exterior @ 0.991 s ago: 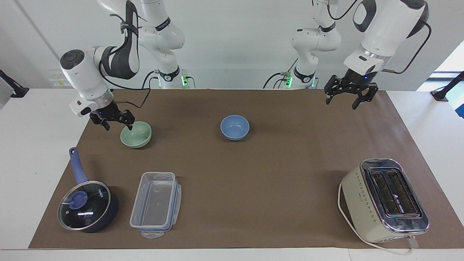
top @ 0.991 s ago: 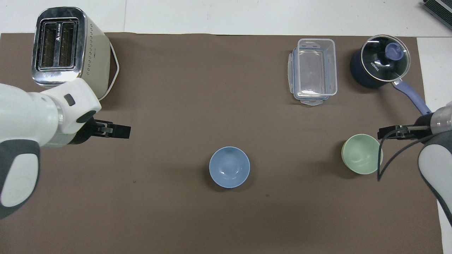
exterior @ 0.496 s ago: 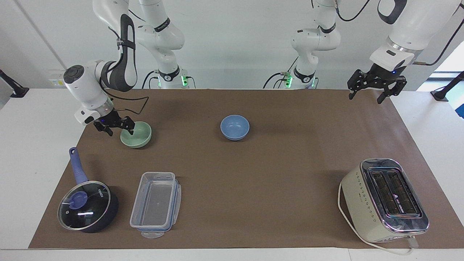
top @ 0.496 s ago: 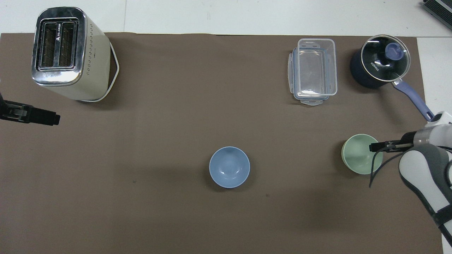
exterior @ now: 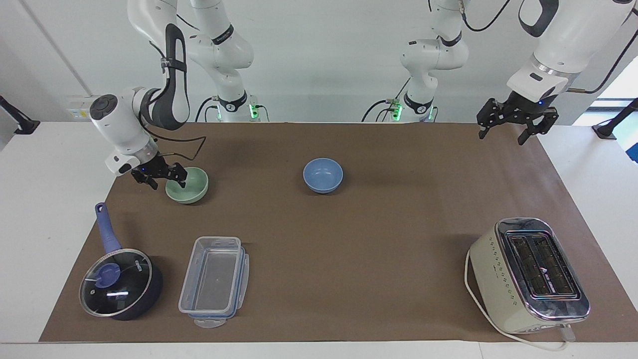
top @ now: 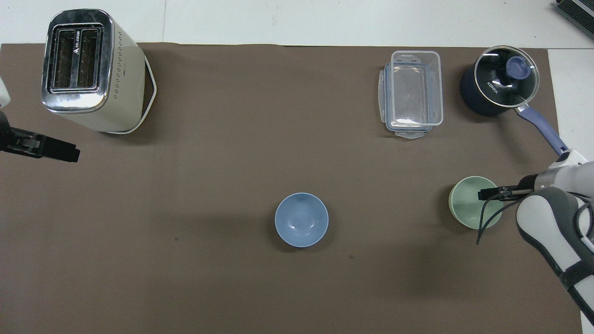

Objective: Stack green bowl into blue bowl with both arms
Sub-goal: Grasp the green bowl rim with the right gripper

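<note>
The right gripper (exterior: pixel 159 178) straddled the green bowl's (exterior: pixel 189 187) rim, fingers apart; the left gripper (exterior: pixel 516 119) waited, spread. The blue bowl (exterior: pixel 323 175) sat empty; stacking remained.

A brown mat covers a white counter (exterior: pixel 60 164), with 2 white robot arms at its top edge. The right gripper (exterior: pixel 167 178) is down at the rim of a green bowl (exterior: pixel 189 187), its fingers spread, 1 inside the bowl and 1 outside. A blue bowl (exterior: pixel 323 175) sits mid-mat, well apart. The left gripper (exterior: pixel 506 130) hangs raised and spread wide over the mat's corner at the left arm's end. Farther from the robots stand a lidded saucepan (exterior: pixel 121 283), a clear container (exterior: pixel 214 281) and a toaster (exterior: pixel 529 275).
</note>
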